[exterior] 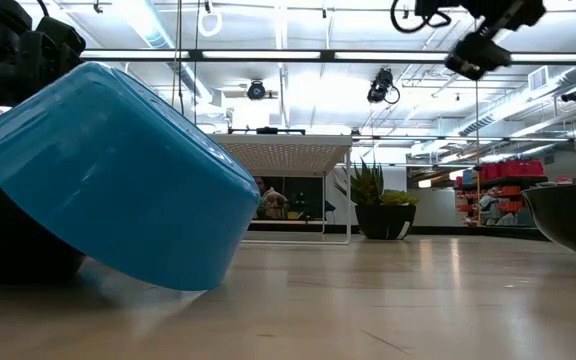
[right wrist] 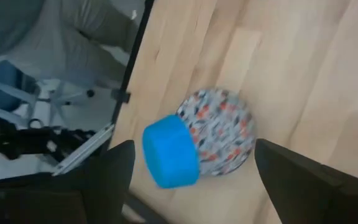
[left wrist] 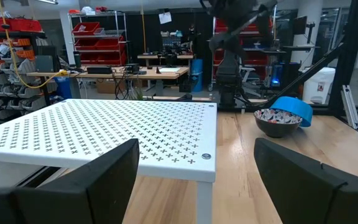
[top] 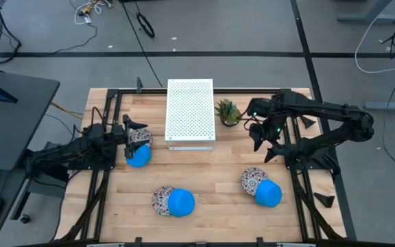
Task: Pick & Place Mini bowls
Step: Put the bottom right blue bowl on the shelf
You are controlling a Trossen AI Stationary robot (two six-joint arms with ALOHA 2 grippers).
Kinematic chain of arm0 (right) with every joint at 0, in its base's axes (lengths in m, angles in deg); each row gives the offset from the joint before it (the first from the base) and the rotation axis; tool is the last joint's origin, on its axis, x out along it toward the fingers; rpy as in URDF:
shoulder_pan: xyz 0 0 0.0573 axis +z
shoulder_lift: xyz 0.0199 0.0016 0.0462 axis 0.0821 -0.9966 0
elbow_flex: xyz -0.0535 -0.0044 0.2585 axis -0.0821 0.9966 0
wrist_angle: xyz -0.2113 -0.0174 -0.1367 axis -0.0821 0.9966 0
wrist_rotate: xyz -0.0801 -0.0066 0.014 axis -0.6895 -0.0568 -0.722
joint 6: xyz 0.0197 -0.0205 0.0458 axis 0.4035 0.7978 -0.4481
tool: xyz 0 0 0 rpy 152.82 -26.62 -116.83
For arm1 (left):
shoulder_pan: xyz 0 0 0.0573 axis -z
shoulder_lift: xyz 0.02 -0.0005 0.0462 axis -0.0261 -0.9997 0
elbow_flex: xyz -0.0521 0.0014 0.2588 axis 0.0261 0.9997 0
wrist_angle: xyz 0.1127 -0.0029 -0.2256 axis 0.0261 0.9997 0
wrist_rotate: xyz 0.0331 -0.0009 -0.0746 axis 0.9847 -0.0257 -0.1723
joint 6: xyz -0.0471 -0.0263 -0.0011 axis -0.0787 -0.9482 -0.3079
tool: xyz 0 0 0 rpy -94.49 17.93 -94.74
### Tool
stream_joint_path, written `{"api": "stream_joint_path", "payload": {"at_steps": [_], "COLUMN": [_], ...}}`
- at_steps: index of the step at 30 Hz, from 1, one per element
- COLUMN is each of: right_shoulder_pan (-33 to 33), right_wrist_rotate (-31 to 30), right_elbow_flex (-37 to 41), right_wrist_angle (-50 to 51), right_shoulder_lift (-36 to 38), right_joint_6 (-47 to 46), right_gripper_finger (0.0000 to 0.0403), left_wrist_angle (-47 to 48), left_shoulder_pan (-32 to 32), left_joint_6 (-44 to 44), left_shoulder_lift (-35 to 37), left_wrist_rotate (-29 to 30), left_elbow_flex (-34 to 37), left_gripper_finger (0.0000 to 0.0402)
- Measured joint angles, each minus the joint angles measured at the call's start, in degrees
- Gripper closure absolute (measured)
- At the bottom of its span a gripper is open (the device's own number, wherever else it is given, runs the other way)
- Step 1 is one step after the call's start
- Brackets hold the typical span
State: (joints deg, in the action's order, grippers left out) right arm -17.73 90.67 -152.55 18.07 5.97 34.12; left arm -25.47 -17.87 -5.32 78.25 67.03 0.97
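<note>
The right pincer point(top: 266, 145) is hanging above the worktop point(top: 211, 185) on the right side, jaws standing wide and holding nothing. Nearer than it, towards the near right corner, a pair of bowls is waiting: a patterned bowl point(top: 253, 180) standing upright with a blue bowl point(top: 269, 194) tipped against its near-right edge, the two touching. The right wrist view is looking straight down on that pair, the blue bowl point(right wrist: 170, 159) lying on its side against the patterned one point(right wrist: 221, 131), so the target lies down and nearward from that pincer.

Over on the left, the left pincer point(top: 130, 140) is held well up with jaws wide, above a second pair, blue point(top: 138, 156) and patterned point(top: 141, 136), just left of the white box point(top: 190, 113). It is not touching them. A third pair, blue point(top: 181, 202) and patterned point(top: 162, 200), is resting at near centre, between the arms. The right arm looks nearer to the near-right pair.
</note>
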Motion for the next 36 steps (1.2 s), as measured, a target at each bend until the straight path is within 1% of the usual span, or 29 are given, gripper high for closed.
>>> {"api": "stream_joint_path", "payload": {"at_steps": [15, 21, 31, 36], "right_shoulder_pan": [7.50, 10.59, 15.20, 17.52], "right_wrist_rotate": [0.57, 0.55, 0.65, 2.46], "right_elbow_flex": [10.38, 14.58, 21.69, 24.57], "right_wrist_angle": [-6.38, -11.35, -21.73, -25.76], "right_shoulder_lift": [0.04, 0.04, 0.04, 0.04], "right_joint_6": [-0.68, -0.79, -4.02, -5.19], "right_gripper_finger": [0.0071, 0.0071, 0.0071, 0.0071], "left_wrist_angle": [-0.01, -0.01, -0.01, -0.01], "left_shoulder_pan": [0.00, -0.01, 0.00, 0.00], "left_joint_6": [0.00, 0.00, 0.00, 0.00], "left_shoulder_lift": [0.01, 0.01, 0.00, 0.01], "left_wrist_rotate": [-0.02, 0.00, 0.00, -0.01], "left_elbow_flex": [0.01, 0.00, -0.01, 0.00], "left_gripper_finger": [0.0078, 0.0078, 0.0078, 0.0078]}}
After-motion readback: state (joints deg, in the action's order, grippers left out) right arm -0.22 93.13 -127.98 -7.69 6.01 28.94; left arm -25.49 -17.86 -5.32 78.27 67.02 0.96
